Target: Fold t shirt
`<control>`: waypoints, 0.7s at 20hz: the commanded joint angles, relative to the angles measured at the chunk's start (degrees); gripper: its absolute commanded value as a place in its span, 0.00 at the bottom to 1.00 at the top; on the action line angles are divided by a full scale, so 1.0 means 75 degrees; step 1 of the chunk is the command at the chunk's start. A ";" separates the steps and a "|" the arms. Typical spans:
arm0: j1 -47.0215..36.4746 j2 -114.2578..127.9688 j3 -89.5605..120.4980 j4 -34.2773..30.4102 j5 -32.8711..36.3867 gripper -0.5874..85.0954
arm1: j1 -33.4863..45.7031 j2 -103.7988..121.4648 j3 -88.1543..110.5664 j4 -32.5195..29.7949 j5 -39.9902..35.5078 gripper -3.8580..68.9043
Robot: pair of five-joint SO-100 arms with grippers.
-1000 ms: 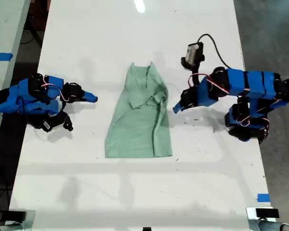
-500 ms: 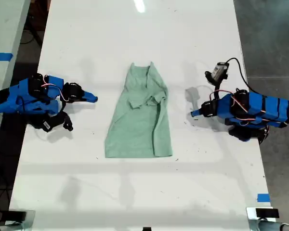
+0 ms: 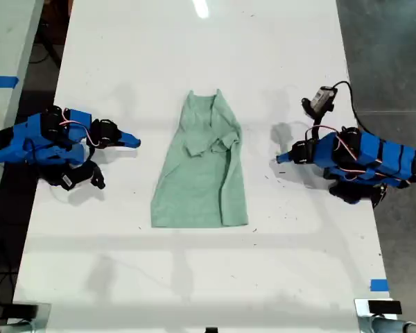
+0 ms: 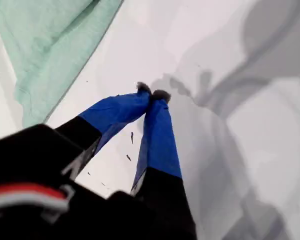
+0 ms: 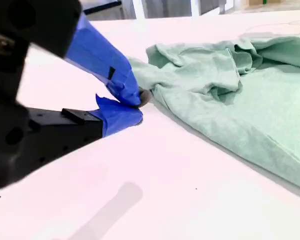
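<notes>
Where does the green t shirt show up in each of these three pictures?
Exterior view: the t shirt lies flat in the middle of the white table, between the two blue arms.
First wrist view: only an edge of it shows, beyond my first gripper.
Second wrist view: it fills the far side, just past my second gripper.
Shared landmark: the white table.

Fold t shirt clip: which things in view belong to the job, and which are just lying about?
Belong to the job:
t shirt, lying on the table
my first tool, shut, clear of the cloth
my second tool, shut, clear of the cloth

Just lying about:
blue tape piece, exterior view's lower right
blue tape strip, exterior view's left edge
</notes>
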 commanded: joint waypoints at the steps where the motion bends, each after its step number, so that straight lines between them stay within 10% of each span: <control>1: -0.0070 0.0047 0.0012 -0.0164 -0.0012 0.00 | -0.0070 0.0105 0.0434 0.0047 0.0633 0.07; 14: -0.0035 0.0047 0.0047 -0.0211 0.0012 0.00 | 0.0129 0.0105 0.0434 0.0398 0.0914 0.07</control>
